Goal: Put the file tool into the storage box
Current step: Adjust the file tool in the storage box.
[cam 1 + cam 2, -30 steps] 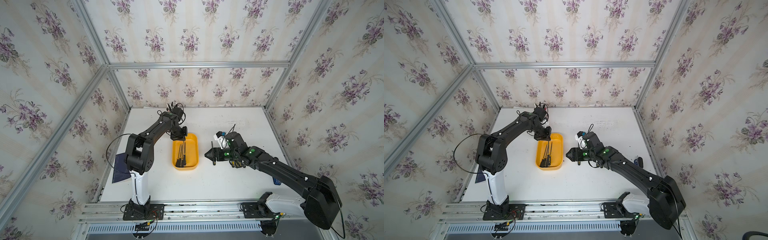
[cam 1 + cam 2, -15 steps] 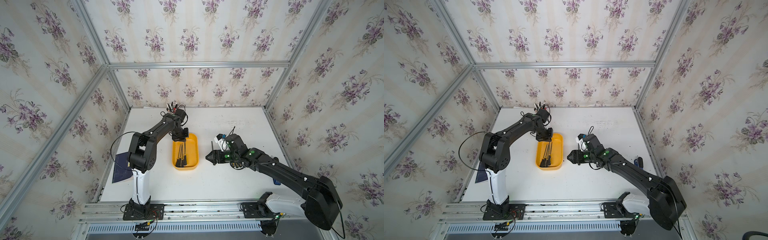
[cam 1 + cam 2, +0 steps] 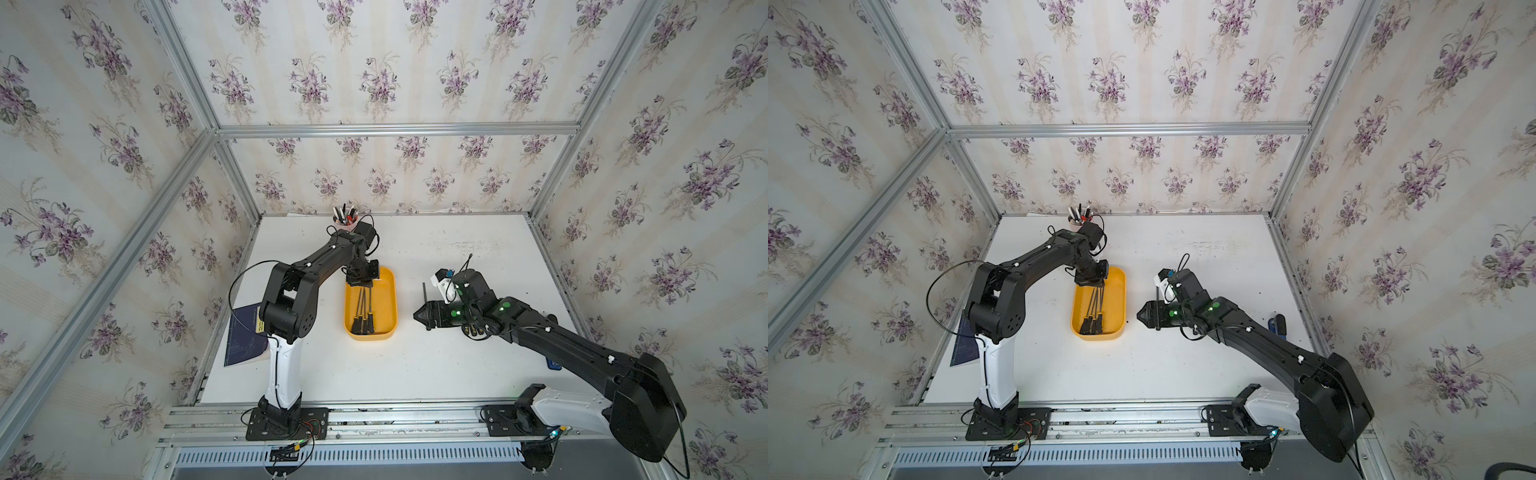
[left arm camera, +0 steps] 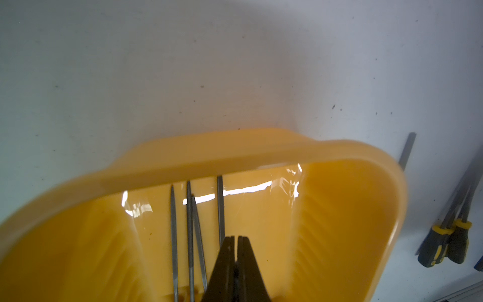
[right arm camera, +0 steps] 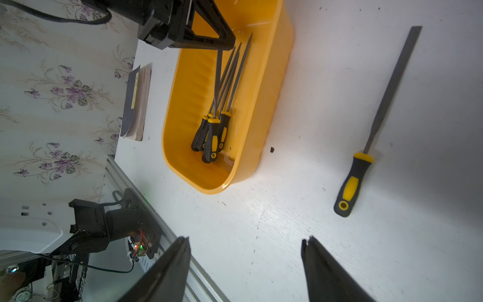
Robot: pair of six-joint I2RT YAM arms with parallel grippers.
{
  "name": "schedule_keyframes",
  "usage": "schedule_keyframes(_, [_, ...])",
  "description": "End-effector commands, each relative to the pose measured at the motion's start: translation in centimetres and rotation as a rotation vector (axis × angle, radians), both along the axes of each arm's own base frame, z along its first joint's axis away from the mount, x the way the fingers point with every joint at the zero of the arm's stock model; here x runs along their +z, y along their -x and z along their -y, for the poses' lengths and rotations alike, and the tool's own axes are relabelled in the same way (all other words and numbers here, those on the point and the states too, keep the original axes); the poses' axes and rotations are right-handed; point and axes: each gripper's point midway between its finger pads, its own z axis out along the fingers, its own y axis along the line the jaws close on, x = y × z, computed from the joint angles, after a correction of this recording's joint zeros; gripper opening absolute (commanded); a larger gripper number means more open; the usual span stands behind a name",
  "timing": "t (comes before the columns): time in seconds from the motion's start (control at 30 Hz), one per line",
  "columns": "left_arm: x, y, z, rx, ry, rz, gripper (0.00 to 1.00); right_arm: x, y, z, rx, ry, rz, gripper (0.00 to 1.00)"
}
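**Top views.** The yellow-orange storage box (image 3: 384, 297) lies on the white surface (image 3: 415, 374) between the two arms. It holds four files (image 3: 363, 307), handles toward the arm bases. The left claw (image 3: 361, 284) hangs over the box's far end. The right claw (image 3: 417, 316) hangs higher, near the box's right side. Here the file tool (image 3: 424, 293) shows only as a thin dark blade beside the right claw, outside the box. A pink pen cup (image 3: 345, 220) stands at the back edge and a dark book (image 3: 243, 336) lies at the left edge. Neither top view shows how either claw's jaws stand.

**Left wrist view.** The left claw (image 4: 236, 243) is fully closed, fingers pressed together above the box floor. One blade passes behind a finger, and whether it is pinched cannot be told. Past the box rim (image 4: 235, 154) lies the file tool's square tip (image 4: 406, 151). Only this view clearly shows further files (image 4: 457, 243) with yellow collars lying on the surface beyond it.

**Right wrist view.** The right claw (image 5: 245, 244) stands wide apart and empty above the surface. The file tool (image 5: 351, 183) appears whole only here, with a flat blade and a black-and-yellow handle. It lies flat on the surface, apart from the box (image 5: 264, 91) and roughly parallel to it. The left claw's tip (image 5: 227, 44) meets the end of the uppermost blade.
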Motion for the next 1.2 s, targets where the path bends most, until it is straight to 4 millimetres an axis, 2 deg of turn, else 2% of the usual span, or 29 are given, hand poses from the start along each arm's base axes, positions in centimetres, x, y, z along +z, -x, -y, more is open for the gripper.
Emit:
schedule_keyframes(0.0, [-0.2, -0.1, -0.2, -0.005, -0.023, 0.005, 0.00, 0.2, -0.1, 0.1, -0.002, 0.001, 0.018, 0.73])
schedule_keyframes(0.7, [-1.7, 0.6, 0.6, -0.023, -0.030, -0.024, 0.00, -0.8, 0.3, 0.8, -0.011, 0.021, 0.003, 0.73])
schedule_keyframes(1.17, [1.8, 0.8, 1.6, -0.045, 0.045, 0.013, 0.00, -1.1, 0.4, 0.8, -0.010, 0.016, -0.004, 0.73])
